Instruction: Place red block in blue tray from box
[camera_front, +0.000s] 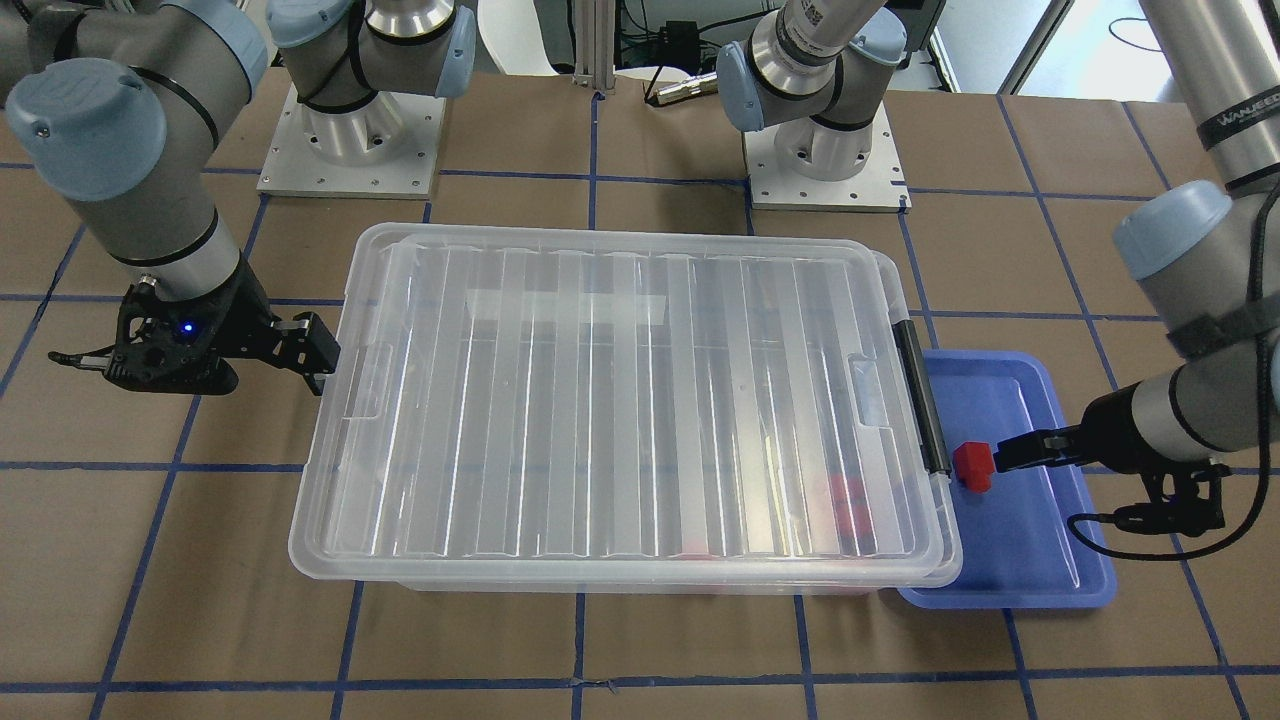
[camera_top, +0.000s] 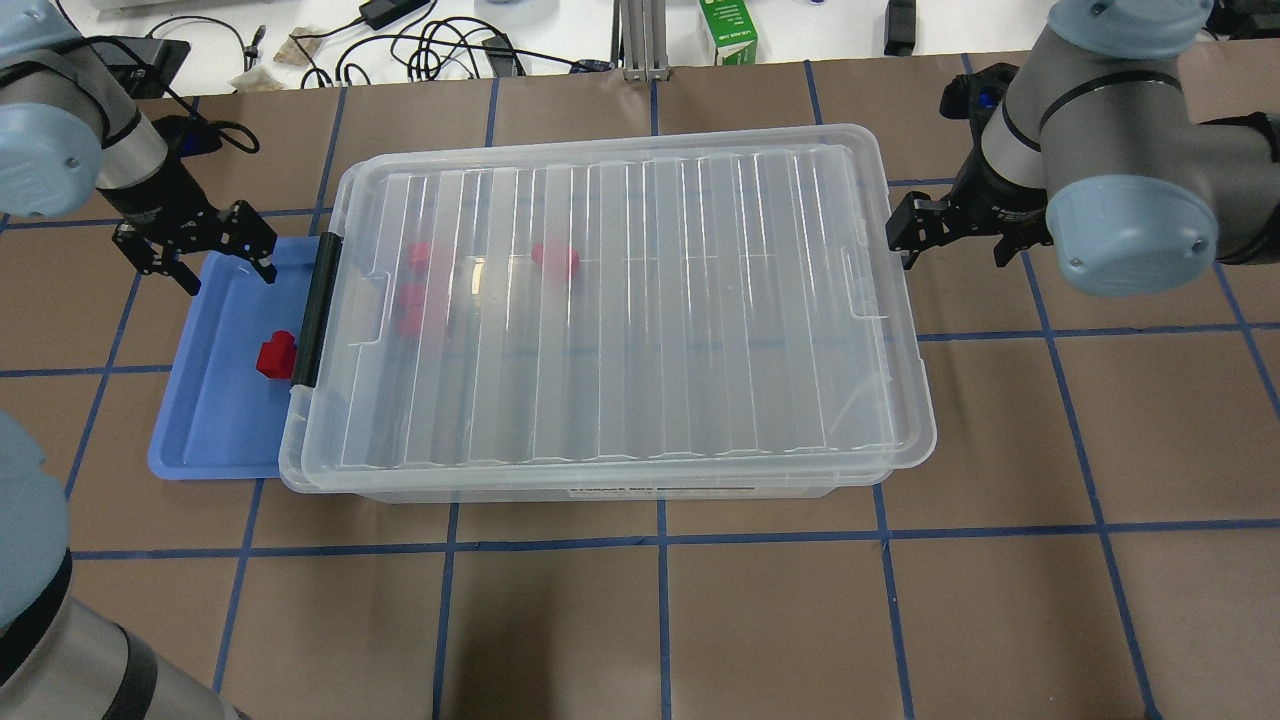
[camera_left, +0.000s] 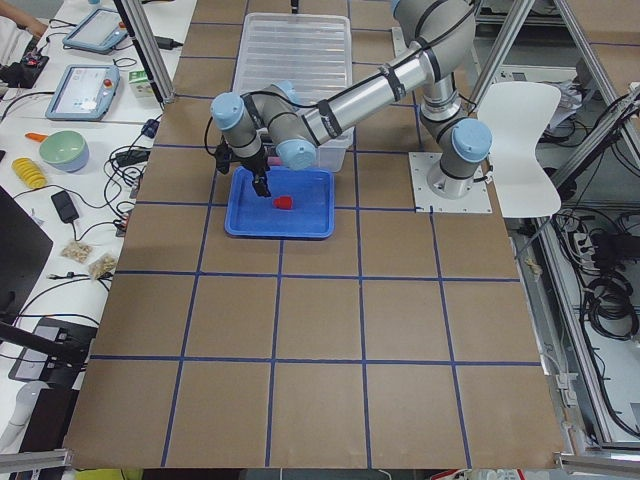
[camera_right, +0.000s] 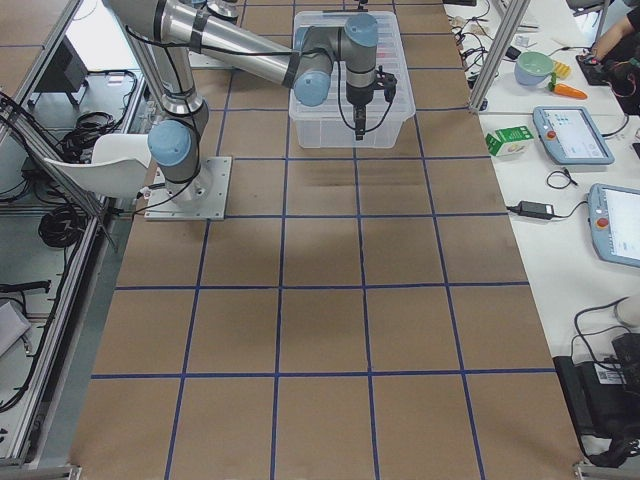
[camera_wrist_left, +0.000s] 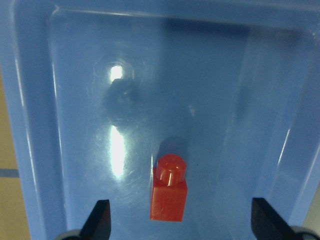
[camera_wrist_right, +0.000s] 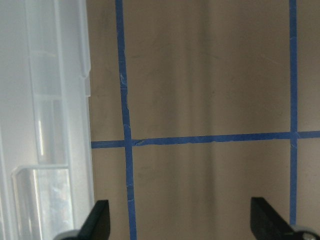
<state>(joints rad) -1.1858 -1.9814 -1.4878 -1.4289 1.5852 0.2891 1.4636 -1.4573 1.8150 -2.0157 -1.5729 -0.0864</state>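
One red block (camera_top: 274, 354) lies in the blue tray (camera_top: 215, 410), close to the box's black latch bar (camera_top: 317, 310). My left gripper (camera_top: 228, 272) hovers over the tray, open and empty. In the left wrist view the block (camera_wrist_left: 169, 189) lies free between my spread fingertips (camera_wrist_left: 101, 216). The clear box (camera_top: 620, 300) stands mid-table with its lid on. Three more red blocks (camera_top: 555, 258) show dimly through the lid. My right gripper (camera_top: 950, 250) is open and empty beside the box's other short side, above the table.
The tray (camera_front: 1010, 560) is tucked partly under the box's latch end. Both arm bases (camera_front: 350, 130) stand on plates behind the box. Cables and a green carton (camera_top: 728, 32) lie on the far white bench. Brown taped table (camera_top: 660, 620) spreads in front.
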